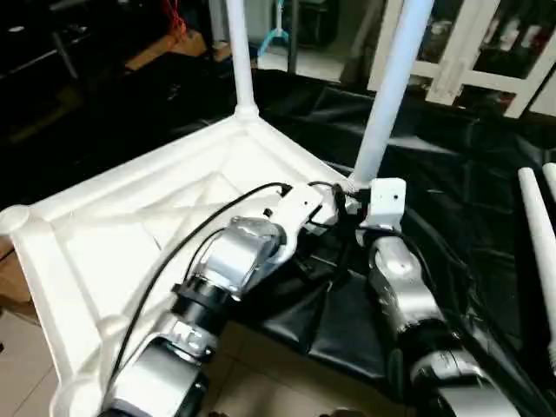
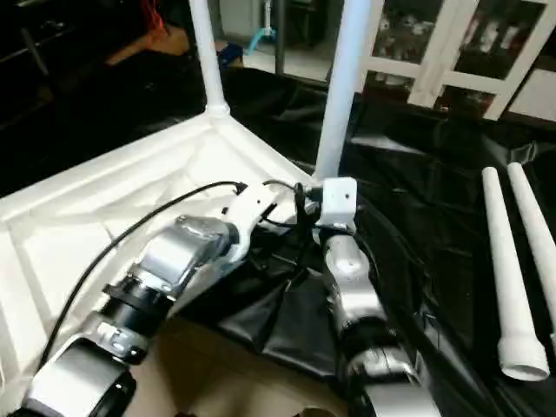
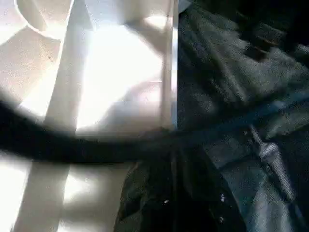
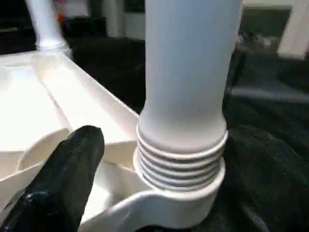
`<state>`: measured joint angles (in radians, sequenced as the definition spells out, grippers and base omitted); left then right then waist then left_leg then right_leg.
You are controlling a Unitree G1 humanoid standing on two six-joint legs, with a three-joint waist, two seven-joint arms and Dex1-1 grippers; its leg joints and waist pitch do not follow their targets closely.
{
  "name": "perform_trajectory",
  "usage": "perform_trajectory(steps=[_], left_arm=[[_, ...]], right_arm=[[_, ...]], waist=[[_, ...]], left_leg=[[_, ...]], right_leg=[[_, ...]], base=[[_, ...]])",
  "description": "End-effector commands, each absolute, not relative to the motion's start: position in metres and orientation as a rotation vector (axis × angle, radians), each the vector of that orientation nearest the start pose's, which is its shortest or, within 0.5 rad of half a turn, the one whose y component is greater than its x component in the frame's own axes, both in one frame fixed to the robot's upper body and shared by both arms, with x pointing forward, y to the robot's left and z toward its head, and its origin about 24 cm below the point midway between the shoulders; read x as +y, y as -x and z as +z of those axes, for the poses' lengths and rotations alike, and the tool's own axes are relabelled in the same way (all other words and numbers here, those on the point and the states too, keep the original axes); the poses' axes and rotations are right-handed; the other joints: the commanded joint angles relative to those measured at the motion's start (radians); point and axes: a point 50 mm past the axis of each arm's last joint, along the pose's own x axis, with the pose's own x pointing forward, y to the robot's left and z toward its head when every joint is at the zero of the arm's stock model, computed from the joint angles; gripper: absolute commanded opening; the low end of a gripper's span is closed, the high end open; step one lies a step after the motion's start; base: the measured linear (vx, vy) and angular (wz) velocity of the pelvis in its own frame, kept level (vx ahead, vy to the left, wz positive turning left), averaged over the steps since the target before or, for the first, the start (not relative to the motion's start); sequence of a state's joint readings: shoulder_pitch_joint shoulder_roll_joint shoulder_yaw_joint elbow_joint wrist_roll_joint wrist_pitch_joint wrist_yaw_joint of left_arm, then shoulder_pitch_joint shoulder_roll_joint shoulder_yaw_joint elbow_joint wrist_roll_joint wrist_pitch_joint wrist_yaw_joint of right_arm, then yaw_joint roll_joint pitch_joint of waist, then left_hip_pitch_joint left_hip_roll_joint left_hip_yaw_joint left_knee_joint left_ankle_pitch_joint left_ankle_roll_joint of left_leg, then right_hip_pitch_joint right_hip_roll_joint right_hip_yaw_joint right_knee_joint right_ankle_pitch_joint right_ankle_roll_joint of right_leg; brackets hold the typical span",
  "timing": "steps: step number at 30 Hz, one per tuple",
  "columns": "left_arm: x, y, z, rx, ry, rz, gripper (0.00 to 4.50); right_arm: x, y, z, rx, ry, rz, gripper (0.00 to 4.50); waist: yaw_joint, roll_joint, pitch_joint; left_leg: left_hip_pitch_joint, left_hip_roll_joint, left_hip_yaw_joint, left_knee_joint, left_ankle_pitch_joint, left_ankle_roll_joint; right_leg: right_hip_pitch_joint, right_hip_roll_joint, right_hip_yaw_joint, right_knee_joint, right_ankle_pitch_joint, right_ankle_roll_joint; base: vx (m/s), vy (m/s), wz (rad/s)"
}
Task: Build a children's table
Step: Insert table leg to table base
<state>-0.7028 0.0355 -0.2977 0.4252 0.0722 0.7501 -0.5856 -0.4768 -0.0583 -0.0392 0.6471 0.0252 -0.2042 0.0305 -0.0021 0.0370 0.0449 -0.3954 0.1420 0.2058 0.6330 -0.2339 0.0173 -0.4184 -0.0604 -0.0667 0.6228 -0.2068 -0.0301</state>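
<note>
Head views: the table top [image 1: 130, 226] is lying underside up on black sheeting [image 2: 417, 217]. Two legs are standing in corner sockets, the far leg [image 1: 241, 61] and the near leg [image 1: 387, 95]; two spare legs [image 2: 512, 278] are lying side by side, awaiting fitting.

Left wrist view: the left pincer, closed, is gripping the top's edge.

Right wrist view: the right pincer's finger [image 4: 63, 179] is standing beside the near leg's exposed threads, apparently released; it is more than half open.

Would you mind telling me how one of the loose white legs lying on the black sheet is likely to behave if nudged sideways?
The loose leg is a smooth round tube, so it would probably roll. Its flared end could make it curve. It looks like stiff, hollow plastic, likely light. The black sheet is wrinkled, which may stop it soon.
</note>
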Motion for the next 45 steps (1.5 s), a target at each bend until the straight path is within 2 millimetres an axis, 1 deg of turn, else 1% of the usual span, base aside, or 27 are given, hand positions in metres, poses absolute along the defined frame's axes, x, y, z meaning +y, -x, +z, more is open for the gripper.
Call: perform_trajectory(steps=[1, 4, 5, 7, 9, 10, 12, 13, 14, 15, 16, 18, 22, 23, 25, 29, 32, 35, 36, 37, 38, 39, 41, 42, 43, 44, 45], left_arm=[[0.038, -0.332, 0.083, 0.464, -0.293, -0.933, 0.0], [0.044, -0.33, 0.077, 0.468, -0.327, -0.96, 0.0], [0.049, -0.328, 0.072, 0.475, -0.35, -0.976, 0.0], [0.051, -0.327, 0.07, 0.479, -0.362, -0.987, 0.0], [0.053, -0.325, 0.066, 0.488, -0.375, -1.008, 0.0], [0.054, -0.324, 0.064, 0.49, -0.387, -1.023, 0.0], [0.054, -0.321, 0.061, 0.491, -0.419, -1.057, 0.0], [0.054, -0.32, 0.06, 0.488, -0.428, -1.079, 0.0], [0.054, -0.319, 0.059, 0.486, -0.433, -1.094, 0.0], [0.052, -0.315, 0.058, 0.474, -0.46, -1.146, 0.0], [0.052, -0.315, 0.058, 0.474, -0.46, -1.146, 0.0], [0.051, -0.31, 0.056, 0.464, -0.478, -1.211, 0.0], [0.049, -0.304, 0.056, 0.46, -0.478, -1.277, 0.0], [0.05, -0.299, 0.054, 0.463, -0.489, -1.324, 0.0], [0.051, -0.298, 0.053, 0.462, -0.501, -1.337, 0.0], [0.056, -0.301, 0.049, 0.463, -0.509, -1.306, 0.0], [0.058, -0.302, 0.049, 0.461, -0.5, -1.294, 0.0], [0.059, -0.301, 0.049, 0.457, -0.495, -1.303, 0.0], [0.06, -0.299, 0.05, 0.447, -0.488, -1.329, 0.0], [0.06, -0.299, 0.05, 0.444, -0.484, -1.341, 0.0], [0.059, -0.297, 0.051, 0.438, -0.48, -1.362, 0.0], [0.059, -0.296, 0.051, 0.435, -0.477, -1.376, 0.0], [0.058, -0.293, 0.052, 0.436, -0.472, -1.402, 0.0], [0.057, -0.292, 0.052, 0.435, -0.475, -1.416, 0.0], [0.057, -0.292, 0.052, 0.435, -0.475, -1.416, 0.0], [0.057, -0.291, 0.052, 0.431, -0.476, -1.425, 0.0], [0.056, -0.289, 0.052, 0.426, -0.479, -1.437, 0.0]], right_arm=[[-0.151, -0.331, 0.057, -0.06, 0.059, 0.107, 4.43], [-0.163, -0.316, 0.062, -0.068, 0.017, 0.195, 4.43], [-0.172, -0.302, 0.063, -0.046, 0.028, 0.289, 4.43], [-0.178, -0.295, 0.063, -0.035, 0.06, 0.31, 4.43], [-0.195, -0.28, 0.064, -0.012, 0.098, 0.332, 4.43], [-0.2, -0.275, 0.065, -0.004, 0.091, 0.358, 4.43], [-0.202, -0.262, 0.064, 0.03, 0.031, 0.487, 4.43], [-0.202, -0.256, 0.064, 0.05, 0.031, 0.558, 4.43], [-0.203, -0.253, 0.063, 0.063, 0.033, 0.605, 4.43], [-0.209, -0.246, 0.064, 0.111, 0.043, 0.676, 4.43], [-0.209, -0.246, 0.064, 0.111, 0.043, 0.676, 4.43], [-0.219, -0.245, 0.068, 0.132, 0.068, 0.701, 4.43], [-0.229, -0.244, 0.077, 0.138, 0.084, 0.731, 4.43], [-0.235, -0.245, 0.082, 0.14, 0.113, 0.757, 4.43], [-0.238, -0.245, 0.086, 0.143, 0.123, 0.769, 4.43], [-0.244, -0.24, 0.092, 0.16, 0.136, 0.793, 4.43], [-0.244, -0.234, 0.092, 0.178, 0.136, 0.813, 4.43], [-0.244, -0.232, 0.092, 0.181, 0.139, 0.816, 4.43], [-0.246, -0.234, 0.093, 0.17, 0.147, 0.795, 4.43], [-0.247, -0.235, 0.094, 0.165, 0.149, 0.786, 4.43], [-0.246, -0.237, 0.095, 0.159, 0.148, 0.783, 4.43], [-0.246, -0.239, 0.095, 0.157, 0.147, 0.784, 4.43], [-0.243, -0.243, 0.095, 0.158, 0.16, 0.793, 4.43], [-0.241, -0.246, 0.095, 0.159, 0.179, 0.796, 4.43], [-0.241, -0.246, 0.095, 0.159, 0.179, 0.796, 4.43], [-0.239, -0.249, 0.095, 0.158, 0.178, 0.795, 4.43], [-0.238, -0.252, 0.095, 0.159, 0.175, 0.8, 4.43]], waist=[[0.009, -0.018, -0.061], [0.016, -0.014, -0.059], [0.02, -0.013, -0.057], [0.024, -0.014, -0.058], [0.025, -0.014, -0.056], [0.028, -0.012, -0.052], [0.031, -0.016, -0.044], [0.029, -0.015, -0.044], [0.029, -0.015, -0.044], [0.031, -0.003, -0.041], [0.028, -0.011, -0.04], [0.031, -0.01, -0.041], [0.036, -0.009, -0.042], [0.035, -0.015, -0.043], [0.035, -0.015, -0.043], [0.035, -0.024, -0.038], [0.036, -0.025, -0.037], [0.032, -0.024, -0.037], [0.033, -0.018, -0.037], [0.03, -0.021, -0.036], [0.03, -0.017, -0.037], [0.028, -0.02, -0.037], [0.027, -0.017, -0.037], [0.028, -0.012, -0.037], [0.027, -0.012, -0.037], [0.033, -0.001, -0.04], [0.03, -0.007, -0.039]], left_leg=[[0.025, 0.1, -0.05, -0.061, 0.07, 0.237], [0.026, 0.104, -0.051, -0.067, 0.047, 0.211], [0.026, 0.104, -0.053, -0.068, 0.032, 0.213], [0.026, 0.108, -0.055, -0.07, 0.035, 0.209], [0.026, 0.107, -0.053, -0.072, 0.025, 0.197], [0.025, 0.105, -0.053, -0.074, -0.006, 0.189], [0.028, 0.108, -0.053, -0.083, -0.083, 0.163], [0.029, 0.106, -0.054, -0.086, -0.112, 0.141], [0.028, 0.105, -0.055, -0.086, -0.118, 0.135], [0.031, 0.107, -0.055, -0.086, -0.119, 0.126], [0.03, 0.108, -0.056, -0.089, -0.128, 0.125], [0.037, 0.107, -0.054, -0.089, -0.125, 0.121], [0.034, 0.109, -0.055, -0.089, -0.096, 0.119], [0.034, 0.11, -0.055, -0.089, -0.09, 0.124], [0.031, 0.11, -0.055, -0.089, -0.082, 0.129], [0.031, 0.107, -0.053, -0.089, -0.106, 0.125], [0.03, 0.11, -0.056, -0.091, -0.108, 0.124], [0.029, 0.108, -0.056, -0.091, -0.112, 0.122], [0.029, 0.106, -0.057, -0.091, -0.116, 0.118], [0.028, 0.106, -0.057, -0.092, -0.118, 0.117], [0.029, 0.106, -0.057, -0.092, -0.12, 0.114], [0.028, 0.105, -0.057, -0.092, -0.12, 0.113], [0.029, 0.105, -0.056, -0.092, -0.121, 0.111], [0.031, 0.106, -0.056, -0.092, -0.118, 0.109], [0.03, 0.106, -0.056, -0.092, -0.115, 0.109], [0.037, 0.108, -0.055, -0.09, -0.108, 0.106], [0.036, 0.106, -0.052, -0.09, -0.109, 0.108]], right_leg=[[0.06, -0.107, 0.06, -0.062, 0.028, -0.27], [0.06, -0.107, 0.062, -0.061, 0.016, -0.261], [0.064, -0.107, 0.062, -0.065, 0.019, -0.254], [0.065, -0.109, 0.063, -0.062, 0.039, -0.25], [0.064, -0.11, 0.063, -0.066, 0.027, -0.253], [0.066, -0.112, 0.064, -0.075, -0.008, -0.25], [0.068, -0.113, 0.065, -0.089, -0.099, -0.236], [0.068, -0.114, 0.065, -0.093, -0.148, -0.231], [0.07, -0.112, 0.064, -0.095, -0.16, -0.225], [0.064, -0.113, 0.067, -0.096, -0.159, -0.22], [0.068, -0.109, 0.066, -0.1, -0.163, -0.216], [0.061, -0.11, 0.067, -0.101, -0.158, -0.219], [0.064, -0.113, 0.066, -0.094, -0.128, -0.223], [0.064, -0.112, 0.065, -0.093, -0.122, -0.222], [0.066, -0.115, 0.064, -0.091, -0.115, -0.221], [0.064, -0.116, 0.064, -0.099, -0.184, -0.208], [0.064, -0.117, 0.064, -0.099, -0.196, -0.195], [0.064, -0.118, 0.062, -0.101, -0.202, -0.197], [0.064, -0.119, 0.063, -0.102, -0.211, -0.195], [0.064, -0.118, 0.063, -0.103, -0.214, -0.194], [0.064, -0.118, 0.063, -0.104, -0.217, -0.192], [0.064, -0.116, 0.062, -0.103, -0.212, -0.192], [0.064, -0.117, 0.063, -0.102, -0.212, -0.195], [0.062, -0.115, 0.062, -0.102, -0.208, -0.198], [0.062, -0.115, 0.062, -0.101, -0.205, -0.199], [0.059, -0.115, 0.064, -0.1, -0.188, -0.203], [0.061, -0.114, 0.064, -0.1, -0.178, -0.211]], base=[[0.0, 0.0, 0.0], [0.0, 0.0, 0.0], [0.0, 0.0, 0.0], [0.0, 0.0, 0.0], [0.0, 0.0, 0.0], [0.0, 0.0, 0.0], [0.0, 0.0, 0.0], [0.0, 0.0, 0.0], [0.0, 0.0, 0.0], [0.0, 0.0, 0.0], [0.0, 0.0, 0.0], [0.0, 0.0, 0.0], [0.0, 0.0, 0.0], [0.0, 0.0, 0.0], [0.0, 0.0, 0.0], [0.0, 0.0, 0.0], [0.0, 0.0, 0.0], [0.0, 0.0, 0.0], [0.0, 0.0, 0.0], [0.0, 0.0, 0.0], [0.0, 0.0, 0.0], [0.0, 0.0, 0.0], [0.0, 0.0, 0.0], [0.0, 0.0, 0.0], [0.0, 0.0, 0.0], [0.0, 0.0, 0.0], [0.0, 0.0, 0.0]])
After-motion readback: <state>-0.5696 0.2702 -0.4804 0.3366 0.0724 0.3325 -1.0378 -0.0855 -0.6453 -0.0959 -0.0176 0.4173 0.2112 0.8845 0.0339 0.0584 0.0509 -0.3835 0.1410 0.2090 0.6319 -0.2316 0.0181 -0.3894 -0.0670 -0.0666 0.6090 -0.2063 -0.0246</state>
